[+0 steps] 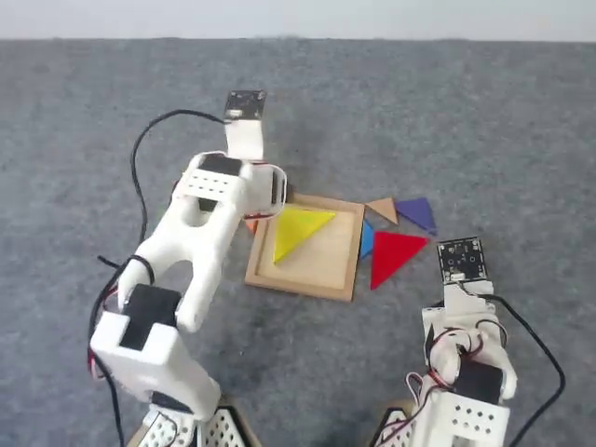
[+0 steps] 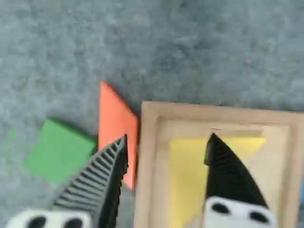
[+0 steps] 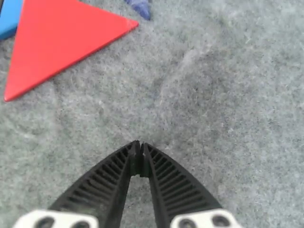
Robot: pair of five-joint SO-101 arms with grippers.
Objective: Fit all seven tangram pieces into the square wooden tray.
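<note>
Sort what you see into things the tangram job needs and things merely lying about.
Needed: square wooden tray, yellow triangle, red triangle, purple triangle, tan triangle, blue flat piece, orange flat piece, green square.
Lying about: grey felt table cover.

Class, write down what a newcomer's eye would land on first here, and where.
The yellow triangle lies in the tray, mid-table. The left gripper hangs open over the tray's wall, beside an orange piece. The red triangle lies just outside the tray, ahead of the shut right gripper.
</note>
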